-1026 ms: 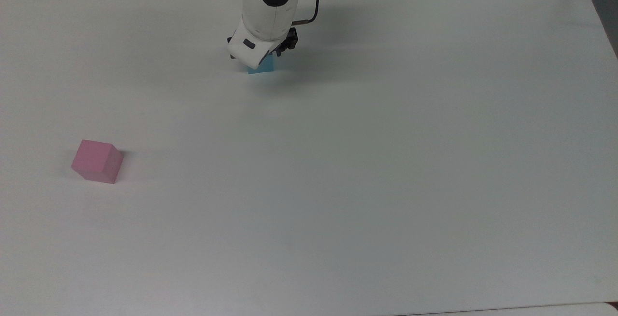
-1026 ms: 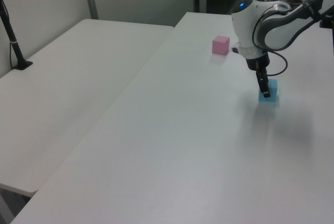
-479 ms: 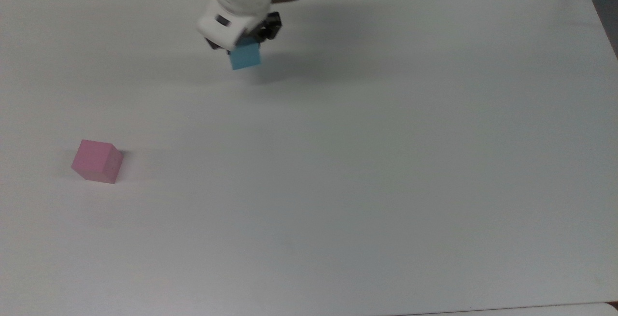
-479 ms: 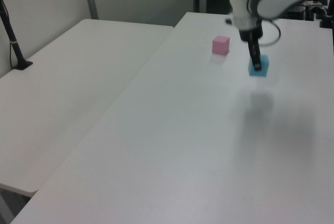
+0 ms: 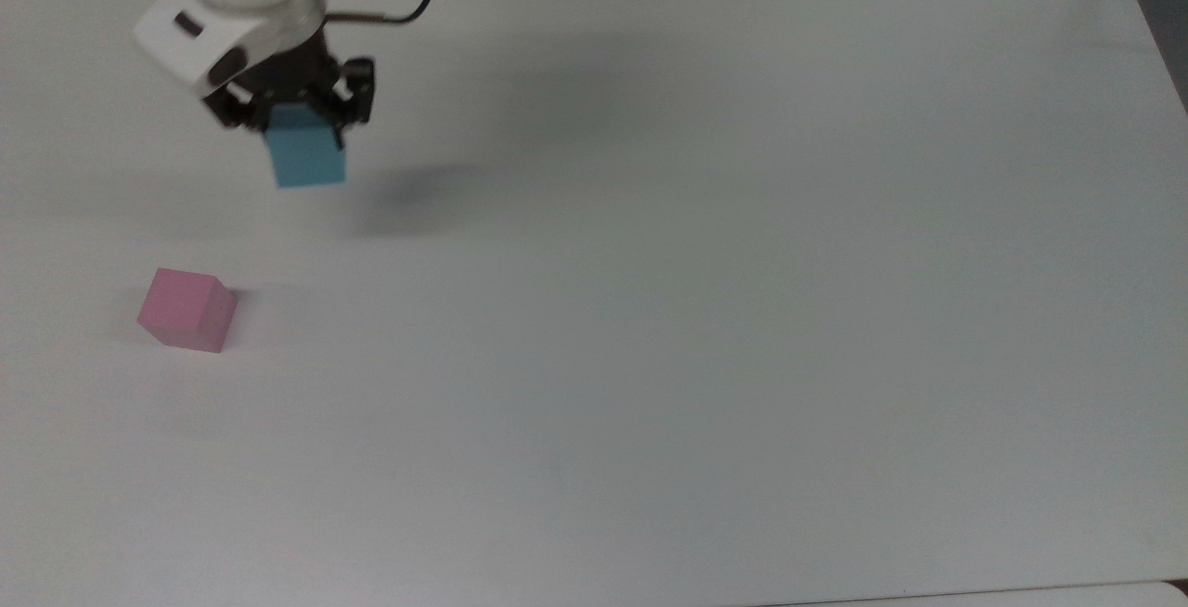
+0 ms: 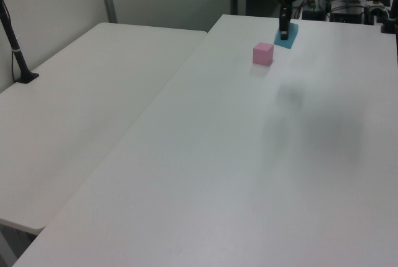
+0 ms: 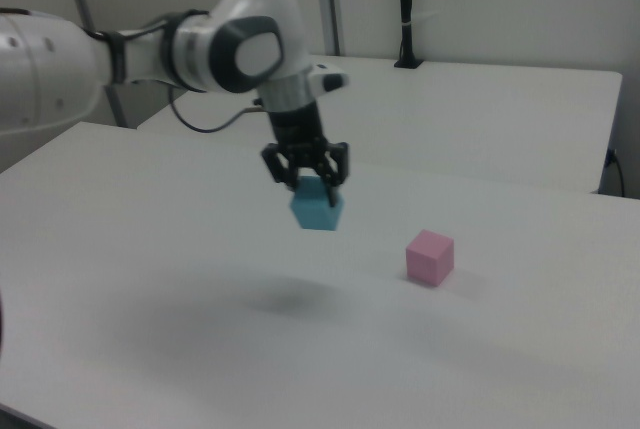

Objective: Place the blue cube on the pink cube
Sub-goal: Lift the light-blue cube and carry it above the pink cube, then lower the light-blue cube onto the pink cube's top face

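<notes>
Gripper carries the blue cube clear of the table, its shadow well below; I want to keep height while crossing, then centre squarely over the pink cube before lowering, matching faces; the pink cube sits apart, ahead of the gripper toward the right view's right; jaws are narrow, clamped on the blue cube's upper sides.
</notes>
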`<move>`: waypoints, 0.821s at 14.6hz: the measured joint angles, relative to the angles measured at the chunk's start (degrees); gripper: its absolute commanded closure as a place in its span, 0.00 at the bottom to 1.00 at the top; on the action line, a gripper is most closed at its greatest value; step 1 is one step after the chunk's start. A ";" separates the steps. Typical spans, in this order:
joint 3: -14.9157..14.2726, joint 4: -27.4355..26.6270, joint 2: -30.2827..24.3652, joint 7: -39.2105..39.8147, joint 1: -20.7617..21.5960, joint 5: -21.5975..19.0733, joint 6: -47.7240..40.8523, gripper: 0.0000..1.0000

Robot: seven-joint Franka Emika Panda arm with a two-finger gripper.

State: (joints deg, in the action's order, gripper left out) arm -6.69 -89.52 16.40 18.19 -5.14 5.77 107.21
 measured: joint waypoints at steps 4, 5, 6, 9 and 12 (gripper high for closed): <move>-0.98 6.56 8.76 -0.37 -2.56 -0.01 7.45 0.68; -1.12 7.67 10.61 -0.99 -3.27 -0.01 10.24 0.68; -1.31 8.11 11.37 -1.56 -3.55 -0.02 11.73 0.68; -2.80 8.62 12.33 -2.23 -3.83 -1.32 14.67 0.68; -4.25 8.66 12.99 -2.23 -3.92 -2.61 16.77 0.68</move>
State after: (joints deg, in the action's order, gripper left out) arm -10.94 -80.85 29.39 15.97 -9.06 3.16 123.98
